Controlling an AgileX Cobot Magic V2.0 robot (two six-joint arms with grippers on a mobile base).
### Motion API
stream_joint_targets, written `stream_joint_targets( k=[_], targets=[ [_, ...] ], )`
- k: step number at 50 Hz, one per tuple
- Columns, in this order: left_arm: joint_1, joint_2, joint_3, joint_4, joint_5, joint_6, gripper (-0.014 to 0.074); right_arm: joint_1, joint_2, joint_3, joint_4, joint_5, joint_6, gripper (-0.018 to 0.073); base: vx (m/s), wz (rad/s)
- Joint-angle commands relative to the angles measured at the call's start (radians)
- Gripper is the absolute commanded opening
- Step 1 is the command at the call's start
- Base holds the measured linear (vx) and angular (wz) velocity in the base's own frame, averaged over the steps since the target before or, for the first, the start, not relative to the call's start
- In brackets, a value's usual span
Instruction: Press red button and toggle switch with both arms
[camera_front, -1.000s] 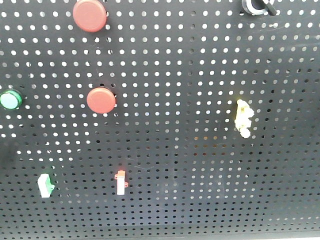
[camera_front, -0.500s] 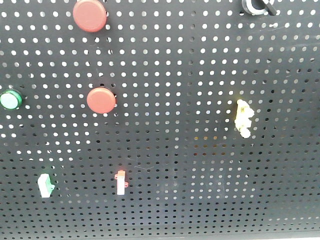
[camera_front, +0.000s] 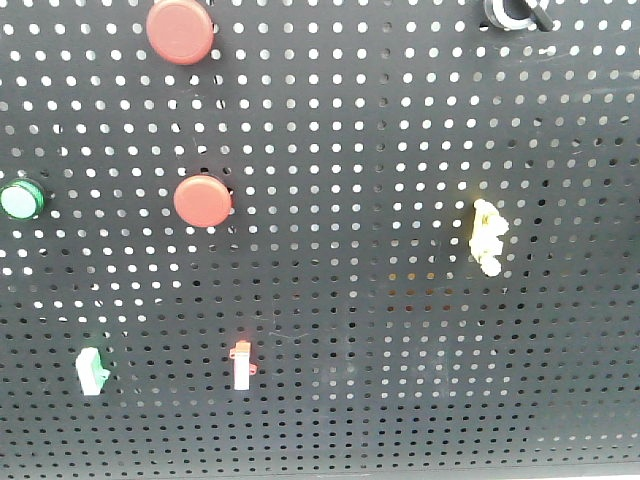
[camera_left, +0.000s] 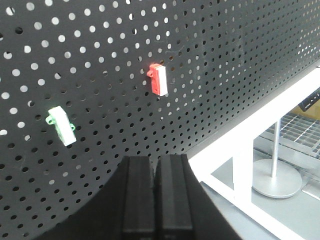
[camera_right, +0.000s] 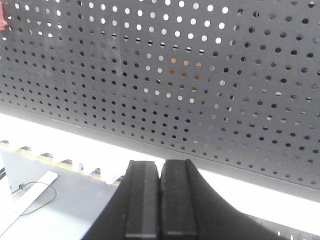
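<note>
- Left gripper (camera_left: 155, 192): black, matte, blocky fingers pressed flat together, nothing between them. Sits low in the left wrist view, well short of the pegboard (camera_left: 200, 65).
- Right gripper (camera_right: 160, 197): same build, fingers clenched face to face, holding nothing. Faces a bare stretch of the board (camera_right: 210, 75), apart from it.
- Below the board in both wrist views: a white frame rail (camera_left: 260, 125). Behind it on the left side, a round metal stand base (camera_left: 276, 184) with a thin post, on a grey floor.
- Right wrist view, lower left: a thin cable (camera_right: 30, 192) on a grey surface.
- Pegboard (camera_front: 400, 120): dark sheet metal, regular grid of round holes, light showing through.
- Lowest on the board: a small green rocker switch (camera_left: 62, 125) and a small red rocker switch (camera_left: 158, 79), both rectangular plastic with white faces, well apart from each other.
- Mid-height: a round red button (camera_front: 203, 201), domed, matte; a green round button (camera_front: 20, 200) at the left edge; a pale yellow toggle switch (camera_front: 487, 235) far right.
- Top: a second, larger red push button (camera_front: 180, 30), cut by the frame edge; a black clip (camera_front: 515, 14) at the upper right.
- Nothing stands between the grippers and the board controls.
</note>
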Motion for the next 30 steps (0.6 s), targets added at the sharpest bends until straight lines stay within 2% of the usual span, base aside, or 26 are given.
stream_joint_targets(
  k=[1, 6, 11, 14, 19, 22, 28, 30],
  targets=[
    [0.013, -0.017, -0.028, 0.086, -0.094, -0.007, 0.0001, -0.004, 0.014, -0.026, -0.008, -0.076, -0.001, -0.0003, 0.0, 0.0],
    [0.073, -0.065, 0.02, 0.216, -0.24, -0.055, 0.0001, -0.004, 0.014, -0.026, -0.008, -0.076, -0.001, -0.0003, 0.0, 0.0],
    [0.168, -0.145, 0.141, 0.285, -0.422, -0.182, 0.0001, -0.004, 0.014, -0.026, -0.007, -0.076, -0.001, -0.0003, 0.0, 0.0],
    [0.231, -0.207, 0.237, 0.299, -0.478, -0.27, 0.0001, -0.004, 0.014, -0.026, -0.007, -0.076, -0.001, -0.0003, 0.0, 0.0],
    [0.33, -0.304, 0.391, 0.299, -0.487, -0.36, 0.0001, -0.004, 0.014, -0.026, -0.007, -0.076, -0.001, -0.0003, 0.0, 0.0],
    [0.367, -0.352, 0.45, 0.299, -0.485, -0.404, 0.0001, -0.004, 0.014, -0.026, -0.007, -0.076, -0.001, -0.0003, 0.0, 0.0],
    [0.399, -0.436, 0.537, 0.299, -0.476, -0.481, 0.0001, -0.004, 0.014, -0.026, -0.007, -0.076, -0.001, -0.0003, 0.0, 0.0],
    [0.4, -0.449, 0.534, 0.309, -0.431, -0.488, 0.0001, -0.004, 0.014, -0.026, -0.007, -0.076, -0.001, -0.0003, 0.0, 0.0]
  ],
)
